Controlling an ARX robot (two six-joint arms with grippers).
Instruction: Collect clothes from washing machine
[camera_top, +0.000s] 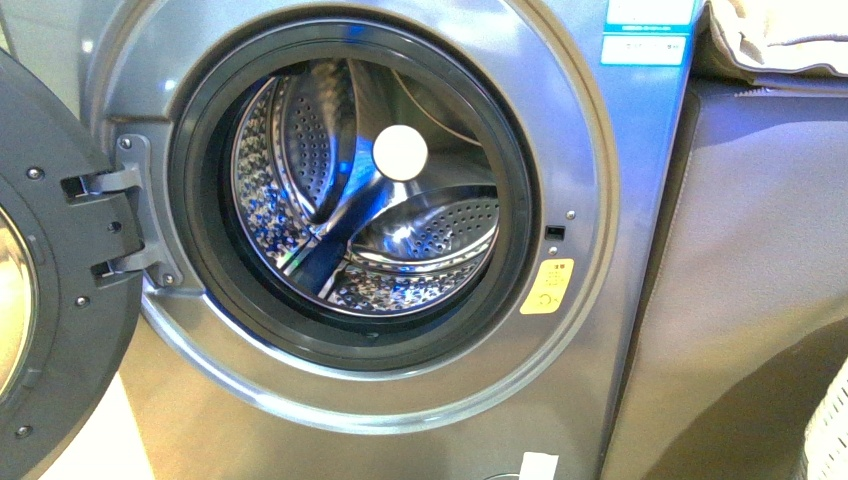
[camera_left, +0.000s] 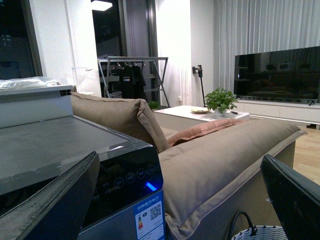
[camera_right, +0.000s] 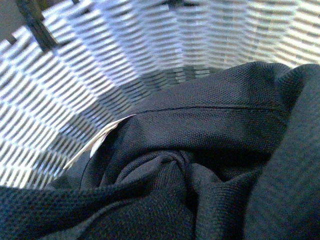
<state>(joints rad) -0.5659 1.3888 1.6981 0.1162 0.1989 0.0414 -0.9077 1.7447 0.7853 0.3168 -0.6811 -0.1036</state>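
The washing machine (camera_top: 610, 180) fills the front view with its round door (camera_top: 50, 330) swung open to the left. Its perforated steel drum (camera_top: 300, 150) shows no fabric inside. The clothes (camera_right: 200, 150), dark navy knit with a small white tag (camera_right: 102, 137), bunch up across the right wrist view, lying inside the woven basket (camera_right: 75, 75). My right gripper is shut on the clothes, its fingers buried under the folds. My left gripper (camera_left: 180, 167) is open and holds nothing, raised beside the machine's black control panel (camera_left: 125, 180). Neither arm shows in the front view.
A beige sofa cushion (camera_left: 220, 160) lies right beside the machine. Below it the basket's rim and dark handle (camera_left: 242, 222) peek out. A low table with a plant (camera_left: 220, 100), a TV (camera_left: 277, 72) and a clothes rack (camera_left: 130, 75) stand further off.
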